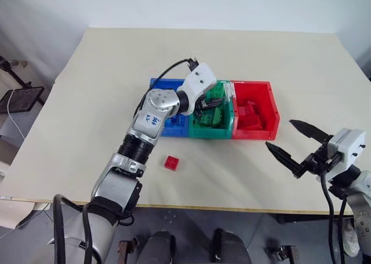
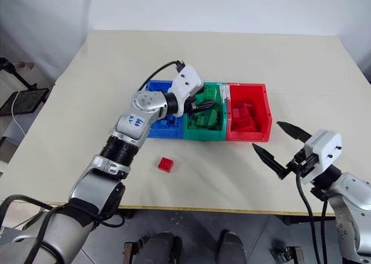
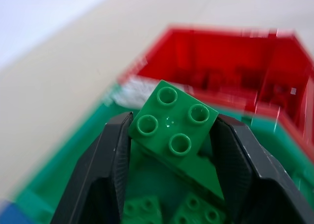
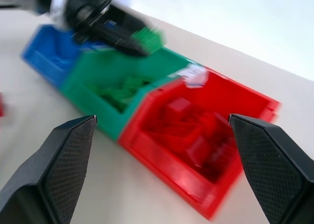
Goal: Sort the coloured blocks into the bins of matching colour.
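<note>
A pale table [image 1: 104, 73] carries everything, seen whole from the head views. Near its middle sit three joined bins in a row: the blue bin [image 2: 155, 128] on the robot's left, the green bin [image 2: 200, 135] in the middle, the red bin [image 1: 272, 110] on the right. The head views show the blue one partly hidden behind the left arm; the right wrist view shows all three in a line, with blurred red blocks [image 4: 194, 130] piled in the red bin and green blocks [image 4: 122, 91] in the green one.

The left gripper [image 1: 211, 103] reaches over the green bin. From the head views its grip is hard to read, but the left wrist view shows it plainly: the two black fingers [image 3: 110, 160] are part-closed on a green block [image 3: 172, 123], four studs facing the camera, held above more green blocks lying in the bin below, with the red bin just beyond.

The right gripper [image 1: 290, 141] hangs over the right part of the table, close to the red bin, its fingers spread wide with nothing between them.

A single red block [image 1: 171, 162] lies on the table on the near side of the bins, just beside the left forearm in the head views.
</note>
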`<state>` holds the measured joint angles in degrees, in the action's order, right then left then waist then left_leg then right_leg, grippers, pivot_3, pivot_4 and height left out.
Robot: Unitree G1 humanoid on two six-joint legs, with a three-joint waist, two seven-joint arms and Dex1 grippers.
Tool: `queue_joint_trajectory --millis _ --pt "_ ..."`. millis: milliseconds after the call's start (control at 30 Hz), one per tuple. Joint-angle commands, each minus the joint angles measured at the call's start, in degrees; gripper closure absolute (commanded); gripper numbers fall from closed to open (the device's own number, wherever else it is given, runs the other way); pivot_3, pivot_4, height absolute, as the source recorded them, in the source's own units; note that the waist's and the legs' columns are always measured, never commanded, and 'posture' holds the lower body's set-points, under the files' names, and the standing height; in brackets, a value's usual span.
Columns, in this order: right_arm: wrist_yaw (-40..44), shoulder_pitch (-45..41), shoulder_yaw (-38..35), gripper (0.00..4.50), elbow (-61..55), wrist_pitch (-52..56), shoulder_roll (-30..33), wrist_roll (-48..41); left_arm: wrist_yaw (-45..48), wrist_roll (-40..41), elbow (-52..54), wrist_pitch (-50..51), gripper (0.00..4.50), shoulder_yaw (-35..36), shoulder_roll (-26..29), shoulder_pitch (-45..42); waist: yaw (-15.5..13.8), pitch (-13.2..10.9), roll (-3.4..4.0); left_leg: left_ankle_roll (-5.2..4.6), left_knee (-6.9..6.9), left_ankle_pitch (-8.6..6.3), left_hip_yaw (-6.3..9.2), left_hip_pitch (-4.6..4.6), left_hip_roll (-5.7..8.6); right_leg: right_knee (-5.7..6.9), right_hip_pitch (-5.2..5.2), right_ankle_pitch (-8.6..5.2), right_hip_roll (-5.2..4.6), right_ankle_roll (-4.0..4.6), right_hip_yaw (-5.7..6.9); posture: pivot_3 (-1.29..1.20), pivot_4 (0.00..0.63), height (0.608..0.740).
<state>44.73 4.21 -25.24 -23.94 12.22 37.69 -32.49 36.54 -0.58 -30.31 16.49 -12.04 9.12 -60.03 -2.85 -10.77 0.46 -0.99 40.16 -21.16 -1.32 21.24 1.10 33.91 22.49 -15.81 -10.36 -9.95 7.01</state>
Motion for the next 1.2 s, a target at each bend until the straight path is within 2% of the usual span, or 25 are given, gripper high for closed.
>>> queue_joint_trajectory --millis 33,133,333,400,500,633,767,900,1033,1100,1200 --pt "0.84 -0.72 -0.48 0.00 -3.65 2.71 1.62 -4.22 2.03 1.92 6.28 0.73 0.85 1.14 0.39 0.00 0.13 0.00 0.00 0.00 -0.02 0.00 0.00 0.00 0.00 0.00 0.01 0.00 0.00 0.00 0.01 0.00 0.150 0.740" --pt "3.26 -2.20 1.55 0.00 -3.54 3.57 2.79 -5.08 5.09 3.16 12.23 1.19 0.01 1.78 3.41 3.02 0.42 0.01 0.01 0.00 -0.03 0.00 0.00 -0.01 -0.01 -0.01 0.01 0.00 0.00 0.00 0.00 0.00 0.150 0.740" --pt "10.99 -6.66 6.33 0.00 -0.24 2.91 5.58 -4.81 12.40 8.38 23.85 -1.45 0.01 5.94 12.47 12.27 1.68 0.01 0.02 0.01 -0.03 0.00 0.01 -0.07 -0.05 0.05 -0.01 0.00 0.01 0.00 -0.02 0.00 0.150 0.740" --pt "15.01 -8.37 8.80 0.00 1.61 1.94 6.98 -3.71 16.66 9.71 26.33 -4.54 0.01 7.75 17.74 17.21 1.79 0.01 0.02 0.01 -0.02 0.00 0.02 -0.07 -0.07 0.04 0.00 0.00 0.01 0.00 -0.02 0.00 0.150 0.740" --pt "22.41 -12.26 14.36 0.00 5.36 0.04 8.73 -1.76 24.39 14.19 30.71 -7.52 0.01 14.47 28.02 28.77 2.90 0.02 0.04 0.02 -0.06 0.00 0.01 -0.13 -0.11 0.04 0.01 0.00 0.01 0.00 -0.04 0.00 0.150 0.740" --pt "28.75 -17.08 20.66 0.00 8.29 0.74 8.79 -1.22 28.36 20.69 32.52 -7.61 0.01 23.77 34.43 40.96 2.68 0.00 0.01 0.04 -0.06 -0.02 0.08 -0.11 -0.15 0.04 -0.02 0.00 0.02 0.00 0.03 0.00 0.150 0.740" --pt "31.61 -20.34 23.93 0.00 11.24 -1.51 7.45 0.56 30.32 19.93 30.94 -12.12 0.01 27.69 38.17 49.46 1.76 0.02 -0.01 0.03 0.05 -0.02 0.24 -0.07 -0.07 0.03 -0.11 0.00 -0.05 0.00 0.11 0.00 0.150 0.740" --pt "33.88 -21.14 25.02 0.00 13.96 -4.24 6.91 2.11 28.61 19.90 34.41 -13.05 0.01 28.96 38.92 53.86 1.27 0.01 -0.01 0.04 0.06 -0.02 0.23 -0.07 -0.05 0.02 -0.12 0.00 -0.07 0.00 0.13 0.00 0.150 0.740" --pt "34.35 -19.73 22.17 0.00 16.34 -9.38 7.08 3.32 23.61 25.84 48.50 -4.64 0.01 29.09 36.79 57.67 1.43 0.03 -0.10 0.04 0.06 -0.02 0.25 -0.07 -0.05 0.04 -0.13 0.00 -0.08 0.00 0.13 0.00 0.150 0.740" --pt "34.58 -18.72 20.61 0.00 18.74 -12.38 7.93 4.63 18.79 25.96 54.85 0.57 0.01 27.03 35.71 58.25 1.53 0.03 -0.10 0.05 0.04 -0.03 0.25 -0.11 -0.08 0.07 -0.12 0.00 -0.07 0.00 0.11 0.00 0.150 0.740" --pt "34.02 -15.27 17.76 0.00 19.90 -12.87 9.17 4.41 10.94 22.19 61.19 11.14 0.01 20.30 35.36 57.61 1.38 0.05 -0.07 0.06 0.04 -0.03 0.23 -0.13 -0.06 0.07 -0.14 0.00 -0.08 0.00 0.09 0.00 0.150 0.740"
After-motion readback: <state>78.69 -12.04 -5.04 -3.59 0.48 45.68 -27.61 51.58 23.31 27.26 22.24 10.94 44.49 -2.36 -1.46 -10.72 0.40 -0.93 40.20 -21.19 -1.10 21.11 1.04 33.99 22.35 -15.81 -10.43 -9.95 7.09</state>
